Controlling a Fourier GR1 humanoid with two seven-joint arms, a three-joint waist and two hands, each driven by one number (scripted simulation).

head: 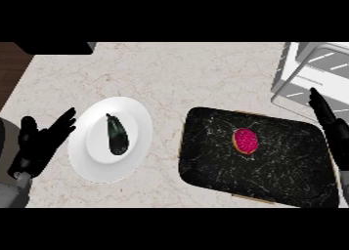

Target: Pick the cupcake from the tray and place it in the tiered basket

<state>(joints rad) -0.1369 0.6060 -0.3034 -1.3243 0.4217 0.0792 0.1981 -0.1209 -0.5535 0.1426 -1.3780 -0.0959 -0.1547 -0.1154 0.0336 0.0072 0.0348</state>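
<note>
Counter (177, 68): pale, marbled stone top that fills most of the head view; a dark wooden strip runs along its left side.
Tray (278, 180): black, white-veined, rectangular with rounded corners, lying slightly askew on the right half of the counter.
Cupcake (245, 140): seen from above as a round pink-red top; it sits on the tray, in the upper middle part, apart from every rim.
Tiered basket (307, 73): white wire frame at the upper right corner, just beyond the far right corner of the tray; its tiers cannot be told apart from this angle.
Plate (98, 161): white, round, on the left half of the counter, well apart from the tray.
Eggplant (117, 136): dark, elongated, lying lengthwise in the middle of the plate.
Left hand (40, 139): at the left edge, just beside the plate's rim; fingers straight and spread apart, holding nothing.
Right hand (334, 129): along the right edge, over the tray's right side, fingers extended and close together, tips pointing towards the basket; nothing is held, and the cupcake lies well to its left.
</note>
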